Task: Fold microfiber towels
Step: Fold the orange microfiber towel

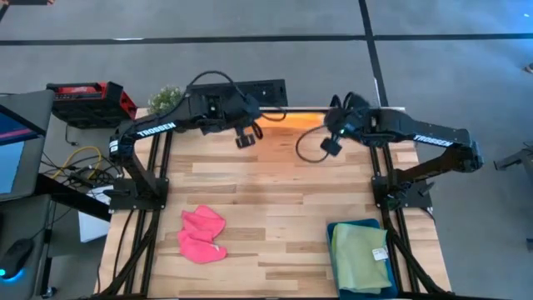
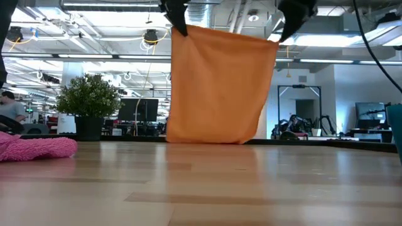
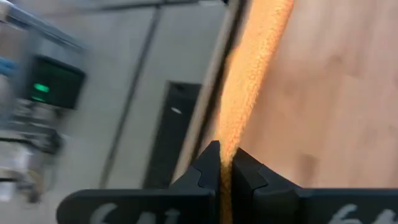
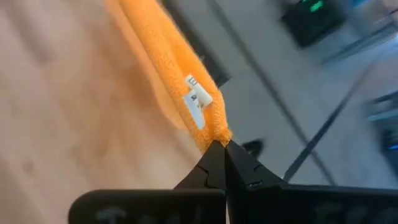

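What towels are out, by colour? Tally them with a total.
Orange microfiber towel, hung between left gripper and right gripper: 1
Hot pink microfiber towel, crumpled on table: 1
Light green towel on teal tray: 1
Total: 3

We see an orange towel [image 2: 220, 88], a hot pink towel [image 1: 202, 234], a light green towel [image 1: 360, 257] and a light wood surface [image 1: 275, 192].
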`<state>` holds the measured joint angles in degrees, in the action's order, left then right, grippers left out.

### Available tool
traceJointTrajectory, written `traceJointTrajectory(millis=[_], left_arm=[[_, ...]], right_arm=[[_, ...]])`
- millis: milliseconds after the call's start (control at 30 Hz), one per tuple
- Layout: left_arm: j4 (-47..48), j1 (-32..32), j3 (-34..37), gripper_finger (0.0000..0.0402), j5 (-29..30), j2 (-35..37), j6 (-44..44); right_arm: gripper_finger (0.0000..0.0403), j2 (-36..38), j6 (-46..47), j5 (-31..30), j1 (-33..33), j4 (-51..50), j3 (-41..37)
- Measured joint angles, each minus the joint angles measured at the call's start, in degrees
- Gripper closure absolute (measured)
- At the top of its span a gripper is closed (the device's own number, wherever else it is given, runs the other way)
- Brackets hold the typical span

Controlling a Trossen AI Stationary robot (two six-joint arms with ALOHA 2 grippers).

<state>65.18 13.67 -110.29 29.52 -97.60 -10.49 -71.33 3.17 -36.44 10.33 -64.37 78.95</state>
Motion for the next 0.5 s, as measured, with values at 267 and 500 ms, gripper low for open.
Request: traceJointTrajectory(millis=[267, 500], left_arm=[[4.2, -6.0, 6.2, 0.0401, -5.5, 0.0, 8.3], [3.4, -12.6, 15.5, 0.0401, -9.9, 0.0, 17.3]], right_arm=[[0.0395, -0.1, 8.8, 6.8, -7.2, -3.2, -7.3], [0.0395, 0.0, 14.8, 12.0, -14.7, -2.6, -12.2]])
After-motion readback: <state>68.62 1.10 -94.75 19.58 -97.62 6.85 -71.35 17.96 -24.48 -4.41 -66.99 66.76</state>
